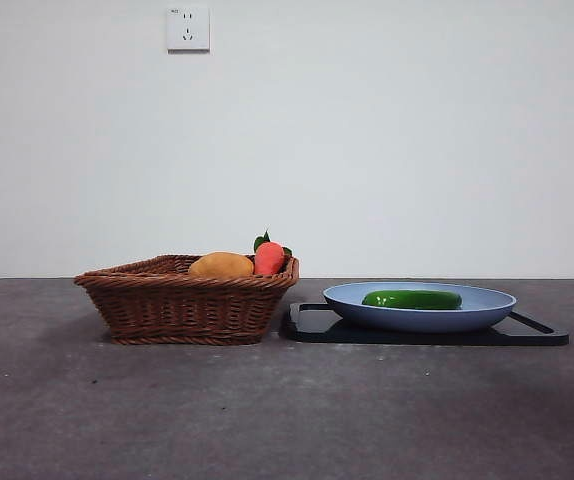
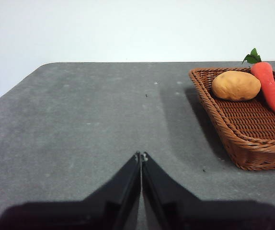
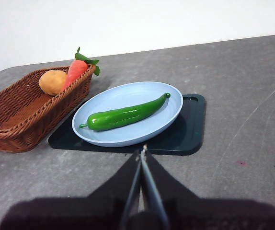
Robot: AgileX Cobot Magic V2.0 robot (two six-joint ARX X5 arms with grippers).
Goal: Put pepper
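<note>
**Pepper on the blue plate, both grippers closed and clear**

Pepper [image 3: 124, 115]: long, slim, glossy dark green, lying flat in the middle of the blue plate [image 3: 166, 120], stem end toward the basket side, tapered tip curling toward the plate's far rim. In the front view, seen as a low green bar [image 1: 412, 299] just above the near rim of the plate [image 1: 487, 310].

Plate resting on a black tray [image 3: 190, 129], with the tray's edges showing beyond the plate on the near and outer sides; handle cut-out visible at the tray's end [image 1: 532, 325].

Just beside the tray, a brown wicker basket [image 1: 182, 305], close to or touching the tray's edge. Inside it, a yellow-orange oval item [image 2: 235, 85] and a red-orange item with green leaves [image 2: 270, 86], lying side by side against one end, leaves poking over the rim.

All standing on a dark grey table [image 1: 287, 410]; plain white wall behind, with a wall socket [image 1: 188, 28] high up.

Right gripper [image 3: 143, 152]: jaws pressed together, nothing between them, above the table just short of the tray's near edge, apart from plate and pepper.

Left gripper [image 2: 141, 156]: jaws likewise closed tight and empty, over bare table, well apart from the basket.

Neither arm visible in the front view.
</note>
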